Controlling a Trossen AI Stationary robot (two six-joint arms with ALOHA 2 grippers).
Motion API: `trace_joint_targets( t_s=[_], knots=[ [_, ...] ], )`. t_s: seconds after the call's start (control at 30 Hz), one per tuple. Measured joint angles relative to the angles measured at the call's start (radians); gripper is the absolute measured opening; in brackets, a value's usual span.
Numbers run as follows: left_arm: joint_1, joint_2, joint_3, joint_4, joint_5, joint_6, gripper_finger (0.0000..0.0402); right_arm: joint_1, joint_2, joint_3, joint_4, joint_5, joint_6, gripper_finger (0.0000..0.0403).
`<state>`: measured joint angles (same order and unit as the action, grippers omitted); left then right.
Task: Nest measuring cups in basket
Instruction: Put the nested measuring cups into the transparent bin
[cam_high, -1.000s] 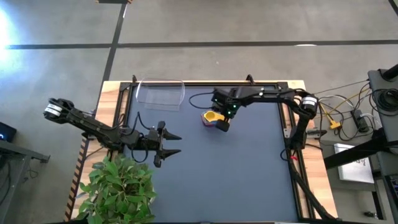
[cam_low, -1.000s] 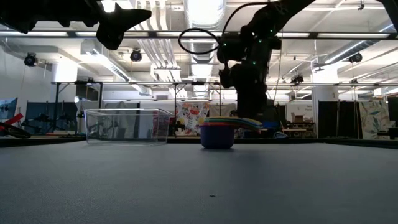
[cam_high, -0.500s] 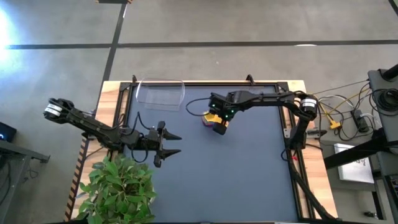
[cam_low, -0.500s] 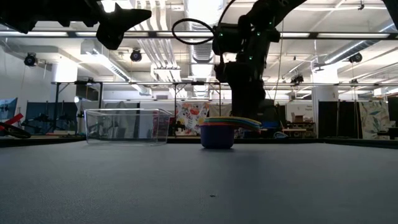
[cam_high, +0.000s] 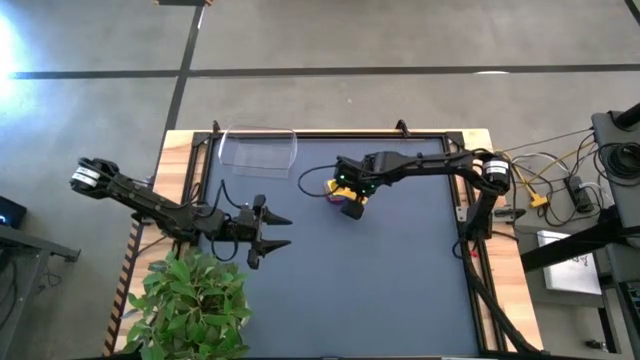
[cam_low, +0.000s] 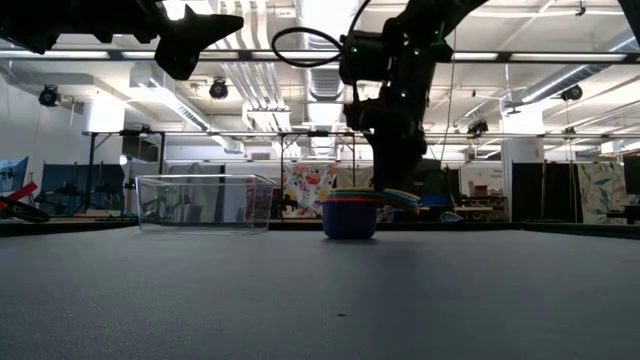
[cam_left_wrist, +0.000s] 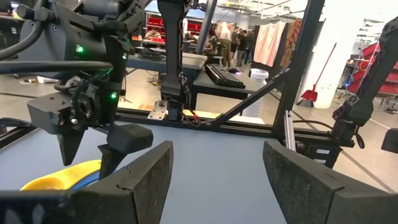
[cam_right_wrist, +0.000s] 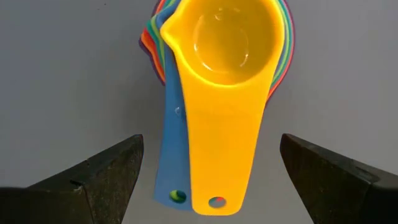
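Observation:
The measuring cups (cam_right_wrist: 227, 43) are nested in one stack, yellow on top, with a blue handle (cam_right_wrist: 168, 155) and other coloured rims showing beneath. The stack (cam_high: 340, 192) stands on its base (cam_low: 350, 222) on the dark mat. My right gripper (cam_right_wrist: 211, 177) hovers over it, pointing down and open, one finger on either side of the handles, apart from them. The clear basket (cam_high: 258, 150) stands at the far left of the mat (cam_low: 205, 203). My left gripper (cam_high: 272, 232) waits open near the left edge, raised.
A leafy green plant (cam_high: 190, 300) stands at the table's near left corner, close under my left arm. A black frame rail (cam_high: 330, 134) runs along the far edge. The mat (cam_high: 400, 280) stretches bare toward the near and right sides. Cables lie beyond the right edge.
My right gripper has turned a little above the handles of the cup stack, and has stayed open. The stack and the basket have kept their places.

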<state>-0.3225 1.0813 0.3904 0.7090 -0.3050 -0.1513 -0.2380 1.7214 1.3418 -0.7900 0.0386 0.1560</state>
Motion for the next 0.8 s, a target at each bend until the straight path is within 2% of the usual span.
trace_joint_targets(
  t_s=[0.57, 0.8],
  knots=[
    [0.0, 0.0, 0.0, 0.0, 0.0, 0.0, 0.0233, 0.0, 0.0, -0.043, 0.072, -0.019, -0.002, 0.0366],
    [0.0, 0.0, 0.0, 0.0, 0.0, 0.0, 0.0233, 0.0, 0.052, -0.044, 0.072, -0.007, -0.028, 0.0366]
  ],
)
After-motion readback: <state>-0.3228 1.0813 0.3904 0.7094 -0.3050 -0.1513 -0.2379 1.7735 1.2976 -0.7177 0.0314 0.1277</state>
